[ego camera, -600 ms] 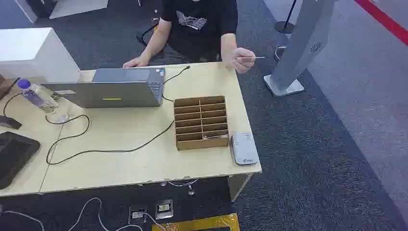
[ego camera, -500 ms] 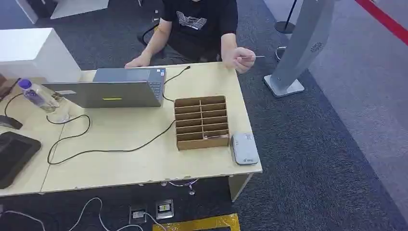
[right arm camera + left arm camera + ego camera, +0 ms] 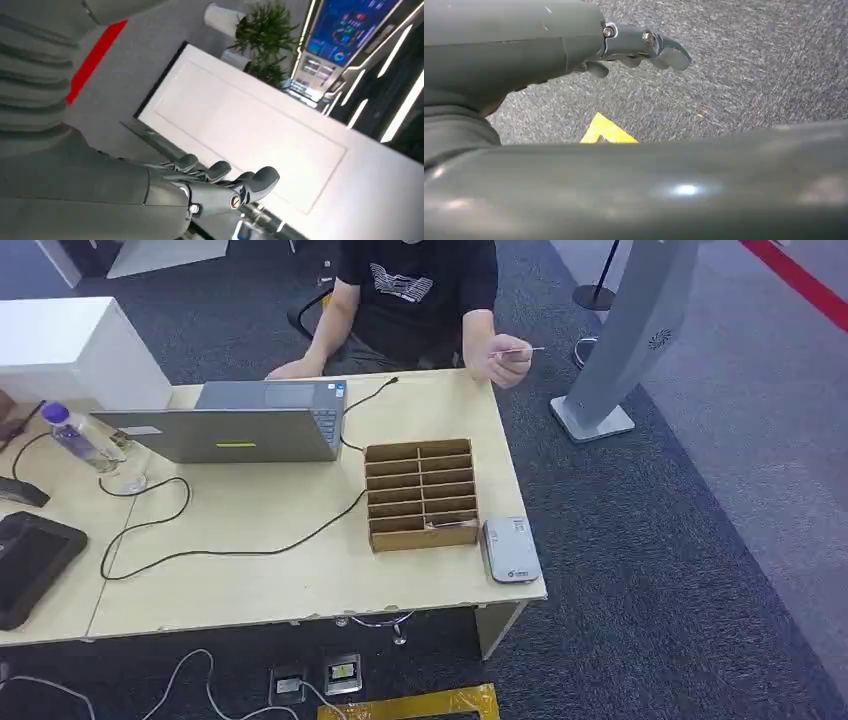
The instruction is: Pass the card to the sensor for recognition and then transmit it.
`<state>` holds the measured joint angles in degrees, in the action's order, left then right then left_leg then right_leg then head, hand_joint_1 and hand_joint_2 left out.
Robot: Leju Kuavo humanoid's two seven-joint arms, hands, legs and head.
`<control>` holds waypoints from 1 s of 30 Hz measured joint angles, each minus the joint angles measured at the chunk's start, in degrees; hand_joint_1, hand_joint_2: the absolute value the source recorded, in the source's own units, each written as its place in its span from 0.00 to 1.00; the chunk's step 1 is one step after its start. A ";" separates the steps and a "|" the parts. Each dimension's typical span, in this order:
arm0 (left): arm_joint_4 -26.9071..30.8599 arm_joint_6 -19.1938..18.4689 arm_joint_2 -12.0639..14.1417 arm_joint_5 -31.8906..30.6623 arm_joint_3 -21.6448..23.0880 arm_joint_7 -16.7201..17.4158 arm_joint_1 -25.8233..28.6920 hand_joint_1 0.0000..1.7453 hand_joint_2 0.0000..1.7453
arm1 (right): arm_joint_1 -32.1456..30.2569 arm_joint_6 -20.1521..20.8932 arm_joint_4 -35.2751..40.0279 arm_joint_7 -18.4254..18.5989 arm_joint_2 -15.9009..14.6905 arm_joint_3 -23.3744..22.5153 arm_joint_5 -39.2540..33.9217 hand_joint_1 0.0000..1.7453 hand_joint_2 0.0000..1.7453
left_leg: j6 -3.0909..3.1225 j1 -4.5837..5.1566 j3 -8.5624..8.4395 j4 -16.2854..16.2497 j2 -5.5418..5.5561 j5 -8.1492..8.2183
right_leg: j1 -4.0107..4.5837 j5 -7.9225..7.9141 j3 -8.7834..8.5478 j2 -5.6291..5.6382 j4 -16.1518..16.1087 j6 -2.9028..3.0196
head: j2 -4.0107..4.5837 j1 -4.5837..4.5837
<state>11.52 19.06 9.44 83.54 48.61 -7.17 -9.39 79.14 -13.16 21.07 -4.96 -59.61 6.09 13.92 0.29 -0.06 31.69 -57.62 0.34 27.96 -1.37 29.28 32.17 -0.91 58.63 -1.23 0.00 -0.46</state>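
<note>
A person behind the table pinches a thin white card (image 3: 522, 350) in a raised hand (image 3: 506, 364) past the far right corner. The grey sensor box (image 3: 510, 549) lies flat at the table's near right edge, beside a brown cardboard sorter (image 3: 421, 494) whose front slot holds a pale card (image 3: 440, 524). My left hand (image 3: 634, 47) hangs over grey carpet with its fingers loosely apart and nothing in it. In the right wrist view my right hand (image 3: 220, 185) is held in the air, fingers spread a little, holding nothing.
On the wooden table (image 3: 260, 570) stand an open grey laptop (image 3: 235, 425), a water bottle (image 3: 75, 437), a black cable (image 3: 230, 540) and a dark device (image 3: 25, 560) at the left edge. A grey kiosk stand (image 3: 620, 340) rises at the right on the carpet.
The person's hand has lifted the card slightly higher. The whole head view has shifted a few pixels; the things on the table stay put.
</note>
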 joint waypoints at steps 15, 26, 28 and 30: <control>-0.09 -2.91 0.63 -1.44 0.02 -0.24 -0.20 0.00 0.00 | 12.64 20.81 6.14 -5.55 24.89 27.39 7.28 0.00 1.00 | -0.23 -0.23 -0.20 -0.01 -0.17 -0.33 | 0.22 -0.11 0.16 0.28 0.28 0.11 | 0.00 0.00; -0.22 -4.15 1.27 -2.89 0.04 0.42 0.23 0.00 0.00 | 2.78 23.96 8.37 -6.49 34.58 39.44 8.20 0.00 1.00 | -0.29 -0.35 -0.10 -0.03 0.21 -0.37 | 0.34 -0.11 0.14 -0.07 0.16 0.13 | 0.00 -0.04; -0.22 -4.55 1.49 -3.21 0.04 0.42 0.33 0.00 0.00 | 1.13 23.96 8.70 -5.90 34.69 40.57 8.33 0.00 1.00 | -0.29 -0.34 -0.10 -0.04 0.21 -0.37 | 0.34 -0.11 0.14 -0.07 0.10 0.13 | 0.00 -0.04; -0.22 -4.68 1.66 -3.32 0.04 0.42 0.47 0.00 0.00 | -0.23 23.90 9.09 -5.46 34.69 41.40 8.33 0.00 1.00 | -0.29 -0.35 -0.09 -0.04 0.20 -0.36 | 0.34 -0.11 0.14 -0.06 0.08 0.13 | 0.00 -0.02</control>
<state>11.30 14.38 11.10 80.21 48.65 -6.75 -8.93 78.91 10.73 30.16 -10.42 -24.92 47.49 22.25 0.00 -0.41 31.60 -57.65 0.54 27.60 -1.03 29.16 32.31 -0.97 58.71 -1.10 0.00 -0.48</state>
